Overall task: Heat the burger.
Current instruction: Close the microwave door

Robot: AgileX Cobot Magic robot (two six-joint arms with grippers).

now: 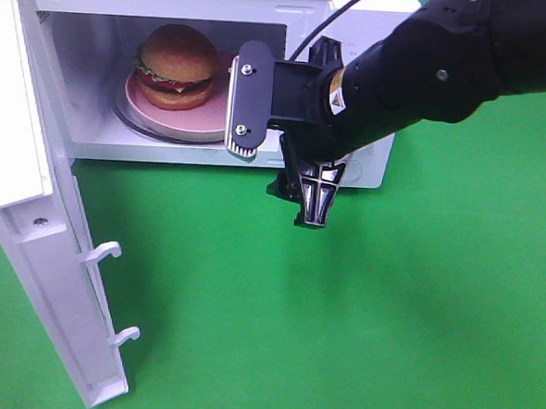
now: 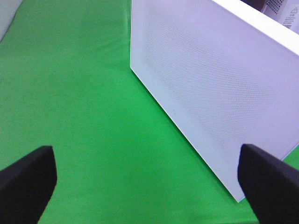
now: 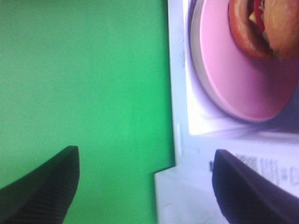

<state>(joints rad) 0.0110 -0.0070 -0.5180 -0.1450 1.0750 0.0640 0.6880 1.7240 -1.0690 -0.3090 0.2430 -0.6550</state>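
Evidently, with the golden-bunned round burger (image 1: 175, 64) sitting inside the open white microwave (image 1: 368, 169) at the table's far edge, the black right gripper (image 1: 303, 195) is hovering outside, jaws released and empty.

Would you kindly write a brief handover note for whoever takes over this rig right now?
The left gripper is open and empty, facing the door.
The right gripper is open and empty, in front of the microwave opening.
The burger sits on its pink plate inside the microwave; the door is wide open.
Done: burger loaded. Left: shut the door, start heating.
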